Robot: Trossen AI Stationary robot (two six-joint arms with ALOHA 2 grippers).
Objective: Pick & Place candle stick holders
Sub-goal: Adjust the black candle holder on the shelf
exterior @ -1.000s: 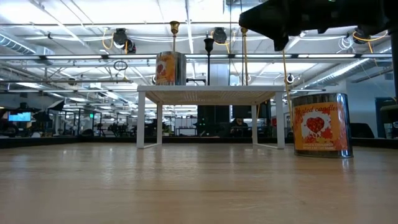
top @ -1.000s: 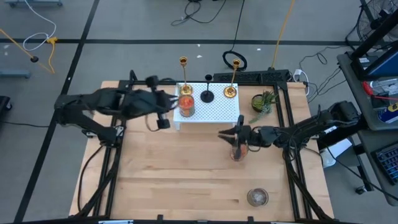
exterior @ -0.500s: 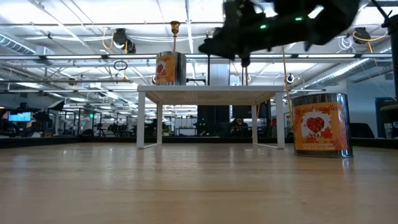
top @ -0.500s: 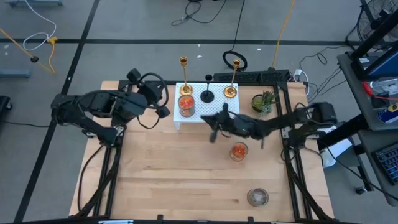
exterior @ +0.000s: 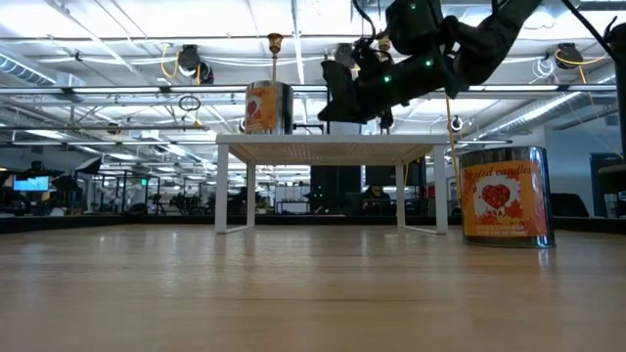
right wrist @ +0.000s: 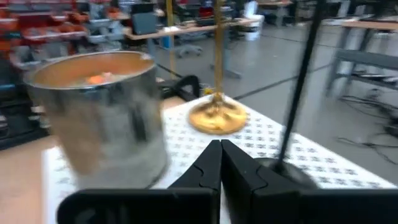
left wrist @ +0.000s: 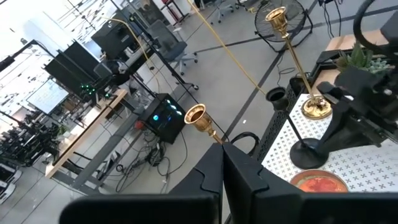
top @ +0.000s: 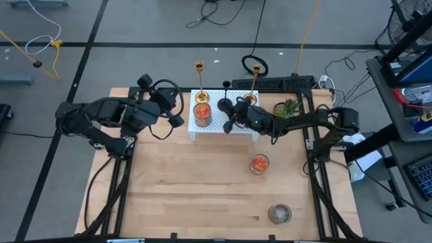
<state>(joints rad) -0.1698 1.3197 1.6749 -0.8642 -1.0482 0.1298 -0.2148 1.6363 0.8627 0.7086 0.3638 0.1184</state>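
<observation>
A white perforated rack (top: 233, 123) stands at the table's far middle. On it are an orange-red candle tin (top: 202, 113), two slim gold sticks (top: 200, 69) (top: 253, 71) and a short black holder (top: 225, 104). A second orange-red tin (top: 259, 163) stands on the table to the rack's near right. A greyish clear cup (top: 279, 214) stands near the front edge. My right gripper (top: 229, 124) hovers shut over the rack (right wrist: 186, 146), its fingers between the tin (right wrist: 99, 118), a gold base (right wrist: 216, 118) and the black stem (right wrist: 300, 87). My left gripper (top: 177, 120) is shut and empty, left of the rack.
A small green potted plant (top: 286, 110) stands right of the rack. A black frame and cables run along the table's far edge (top: 270, 83). Bare wood lies between the rack and the front edge. In the low view the table tin (exterior: 504, 196) stands right of the rack's legs (exterior: 328, 147).
My right gripper has left the orange-red tin on the table and gone toward the far edge, ending over the rack. The tin stays upright where it stood. My left arm has drawn back a little toward the table's left edge.
</observation>
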